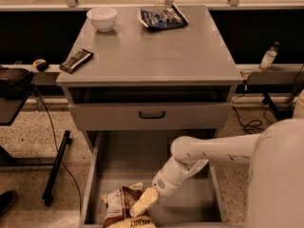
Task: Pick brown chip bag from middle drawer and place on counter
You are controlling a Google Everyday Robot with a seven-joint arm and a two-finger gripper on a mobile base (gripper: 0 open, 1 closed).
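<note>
The brown chip bag, dark brown with cream panels, lies crinkled in the front left corner of the open middle drawer, partly cut off by the bottom of the view. My gripper reaches down into the drawer on the white arm and its cream tip lies over the bag's right edge, touching or just above it. The grey counter is the cabinet top above.
On the counter stand a white bowl at the back left, a dark blue bag at the back, and a slim black bar wrapper at the left edge. A drawer front with a black handle juts out above the open drawer.
</note>
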